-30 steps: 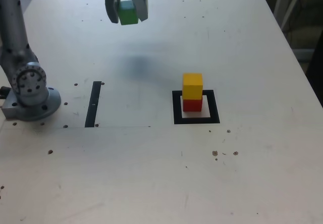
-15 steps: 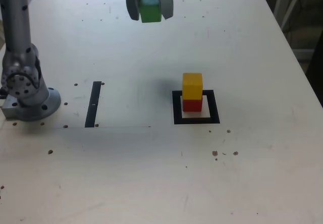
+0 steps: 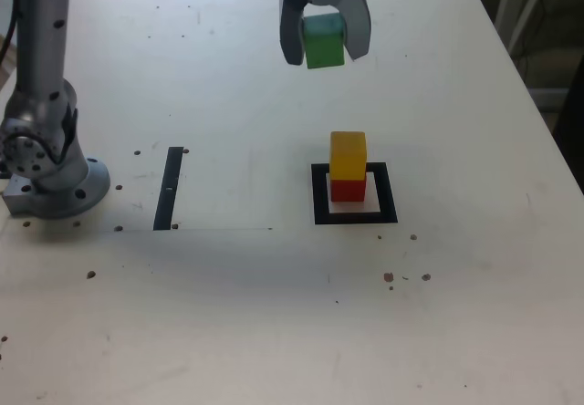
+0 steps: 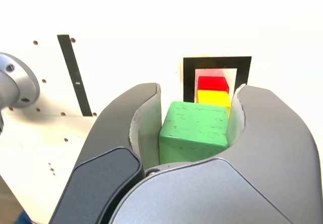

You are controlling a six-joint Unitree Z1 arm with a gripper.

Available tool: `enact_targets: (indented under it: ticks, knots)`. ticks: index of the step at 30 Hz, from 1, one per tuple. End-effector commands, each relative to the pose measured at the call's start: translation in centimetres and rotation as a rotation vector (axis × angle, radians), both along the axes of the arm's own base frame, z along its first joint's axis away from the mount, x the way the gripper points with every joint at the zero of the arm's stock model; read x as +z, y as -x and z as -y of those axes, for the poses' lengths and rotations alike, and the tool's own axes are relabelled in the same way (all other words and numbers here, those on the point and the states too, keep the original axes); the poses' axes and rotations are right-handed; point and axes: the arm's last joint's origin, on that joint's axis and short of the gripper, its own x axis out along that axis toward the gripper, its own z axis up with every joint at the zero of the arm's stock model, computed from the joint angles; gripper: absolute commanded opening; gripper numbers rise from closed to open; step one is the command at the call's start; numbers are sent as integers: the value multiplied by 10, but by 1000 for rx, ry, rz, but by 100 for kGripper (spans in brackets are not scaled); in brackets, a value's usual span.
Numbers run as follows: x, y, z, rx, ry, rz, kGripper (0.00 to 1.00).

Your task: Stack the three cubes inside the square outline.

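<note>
My hand (image 3: 324,40) is closed on the green cube (image 3: 323,41), gripping it on two opposite sides, and I hold it in the air well above the counter (image 3: 274,314). In the wrist view the green cube (image 4: 194,130) sits snug between my two fingers (image 4: 128,118). The yellow cube (image 3: 348,155) rests on top of the red cube (image 3: 346,190), and that pair stands inside the black square outline (image 3: 355,194). In the exterior view my hand hangs beyond the pair and slightly to the exterior view's left of it. A thin black strip (image 3: 170,187) lies farther to that view's left, near my arm's base (image 3: 50,181).
</note>
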Motion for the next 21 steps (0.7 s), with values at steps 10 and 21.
enact_targets:
  ticks: [10,21]
  knots:
    - [-17,-14,36,-33,8,-49,17]
    - [-38,-34,38,-30,-5,-71,17]
